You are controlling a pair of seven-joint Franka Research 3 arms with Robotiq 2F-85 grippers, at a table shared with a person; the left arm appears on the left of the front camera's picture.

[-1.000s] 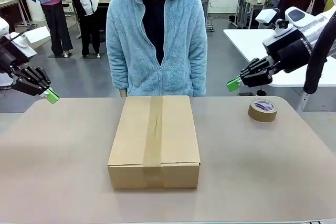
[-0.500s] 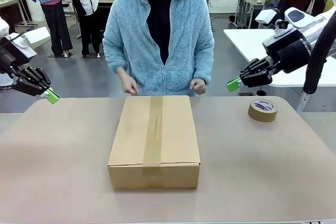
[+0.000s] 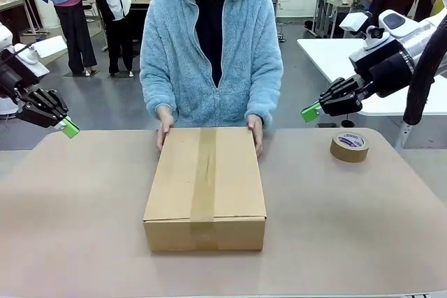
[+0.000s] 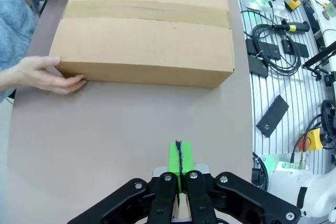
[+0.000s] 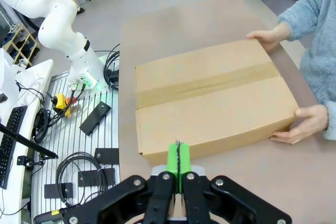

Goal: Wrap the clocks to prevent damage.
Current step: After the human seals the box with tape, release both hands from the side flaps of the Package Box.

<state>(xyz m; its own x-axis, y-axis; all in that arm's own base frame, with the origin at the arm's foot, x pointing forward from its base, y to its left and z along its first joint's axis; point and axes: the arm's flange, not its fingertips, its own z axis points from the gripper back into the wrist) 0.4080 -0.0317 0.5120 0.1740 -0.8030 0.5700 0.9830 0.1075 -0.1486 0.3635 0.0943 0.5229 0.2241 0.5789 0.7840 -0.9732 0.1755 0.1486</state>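
**Sealed box in the middle, both claws waiting clenched at the sides**

While the person is gripping the far end of the cardboard box (image 3: 204, 185), one hand (image 3: 163, 132) at each far corner, both arms are hanging back off its two flanks. That box, lying in the middle of the counter (image 3: 77, 221) with a strip of brown tape along its top, is the landmark for everything else. No bubble-wrap bundle or clock is showing anywhere around it; if the clocks are inside the taped box, the pictures are not revealing it, so I cannot tell where they are.

Well to the left of the box, the left claw (image 3: 69, 128) is hovering above the counter's edge, its green pads pressed together and grasping nothing; its wrist camera is looking down at the box's long side with the pads (image 4: 180, 157) meeting in one line. Well to the right, the right claw (image 3: 311, 111) is hovering likewise, clenched and empty, its pads (image 5: 177, 158) touching in its own wrist view. Right of the box and apart from it, a tape roll (image 3: 349, 146) is lying flat.

Judging by the two-handed hold, the person is steadying or about to shift the box, and the arms are probably keeping clear to give those hands room.
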